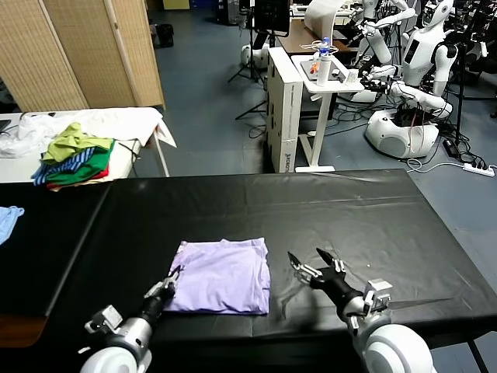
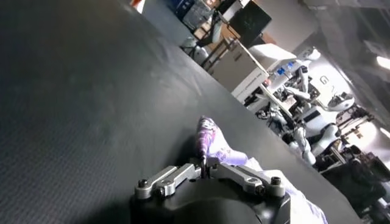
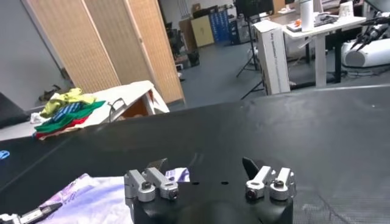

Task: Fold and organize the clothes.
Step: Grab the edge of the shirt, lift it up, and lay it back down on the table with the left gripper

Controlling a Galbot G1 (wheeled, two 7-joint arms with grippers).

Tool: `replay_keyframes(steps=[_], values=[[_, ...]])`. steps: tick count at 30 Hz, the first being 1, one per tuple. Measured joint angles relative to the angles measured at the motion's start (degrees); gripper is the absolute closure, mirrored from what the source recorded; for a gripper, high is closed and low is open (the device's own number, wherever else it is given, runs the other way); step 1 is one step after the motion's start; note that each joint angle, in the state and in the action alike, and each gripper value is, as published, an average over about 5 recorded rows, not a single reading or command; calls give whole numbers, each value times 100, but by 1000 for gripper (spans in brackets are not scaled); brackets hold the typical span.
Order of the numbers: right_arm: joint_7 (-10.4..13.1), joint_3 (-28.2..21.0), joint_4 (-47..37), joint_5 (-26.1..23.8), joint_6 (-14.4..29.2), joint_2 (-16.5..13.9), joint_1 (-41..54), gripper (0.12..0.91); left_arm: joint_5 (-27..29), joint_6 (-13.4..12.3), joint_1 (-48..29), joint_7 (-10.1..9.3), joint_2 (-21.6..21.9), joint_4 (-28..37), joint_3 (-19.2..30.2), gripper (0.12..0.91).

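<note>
The clothes are one lavender T-shirt (image 1: pixel 221 276), lying folded into a flat rectangle on the black table (image 1: pixel 311 210), near its front edge. My left gripper (image 1: pixel 175 273) is at the middle of the shirt's left edge and is shut on a pinch of the fabric. The left wrist view shows its fingertips (image 2: pixel 203 161) pressed together on the raised purple edge (image 2: pixel 207 131). My right gripper (image 1: pixel 304 254) stands open just right of the shirt, raised over the bare table and holding nothing. In the right wrist view the shirt (image 3: pixel 103 192) lies beside the open right gripper (image 3: pixel 204 164).
A pile of green, blue-striped and red garments (image 1: pixel 74 159) sits on a white table at the back left. A light blue cloth (image 1: pixel 8 220) lies at the black table's left edge. White desks and other robots (image 1: pixel 404 85) stand beyond the far edge.
</note>
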Motion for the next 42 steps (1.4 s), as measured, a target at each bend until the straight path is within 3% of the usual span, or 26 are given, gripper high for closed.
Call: replay_keyframes(steps=[7, 13, 23, 29, 34, 42], values=[[-12, -78, -82, -111, 35, -5, 37, 118, 1103, 53, 169, -229, 429, -366, -253, 858], [-16, -200, -164, -185, 54, 29, 97, 118, 1566, 74, 402, -206, 1151, -588, -757, 858], [-18, -380, -272, -241, 69, 126, 155, 118, 1818, -71, 1146, -107, 2509, -664, -2144, 858], [-19, -469, -320, -299, 80, 196, 161, 118, 1853, 83, 1428, -324, 2757, -941, -2645, 858], [-18, -425, -238, -324, 79, 184, 70, 118, 1733, 404, 1261, -702, 2520, -1484, -2271, 858], [-17, -251, -89, -378, 78, 178, -179, 118, 854, 714, 703, -1003, 1673, -2028, -751, 858]])
